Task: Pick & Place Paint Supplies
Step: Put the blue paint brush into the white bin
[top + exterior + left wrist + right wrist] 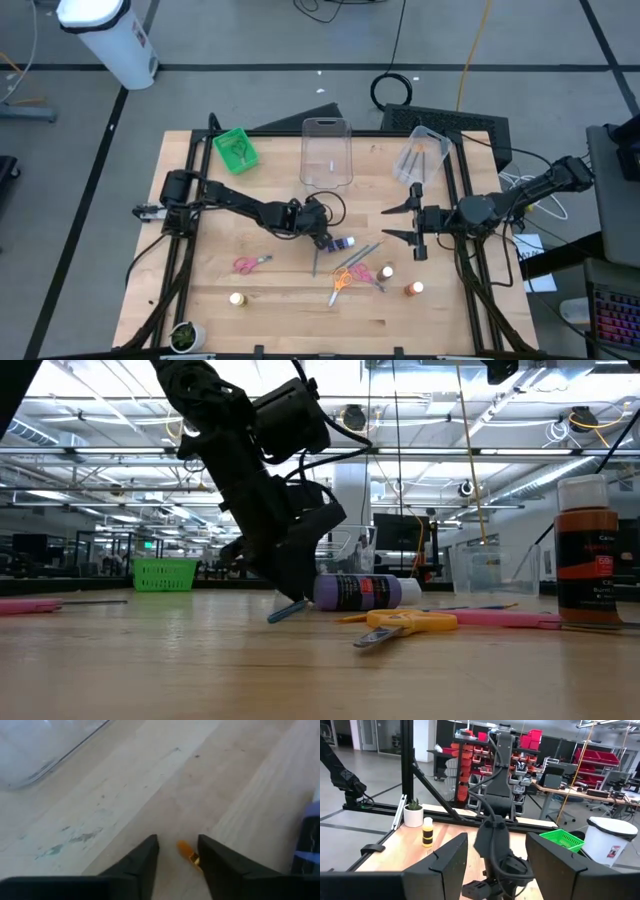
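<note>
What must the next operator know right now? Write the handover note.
Left gripper: open, low at the table beside the purple bottle, fingers either side of a brush, not gripped.
Right gripper: open, empty, over the table's right side.
Loose on the table: bottles, brushes, orange scissors, pink scissors.
Done: the green bin holds something small, the clear bin at the back right holds brushes. All the loose things are left.

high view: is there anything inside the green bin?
Yes. A small pair of scissors lies inside the green bin at the table's back left corner.
</note>
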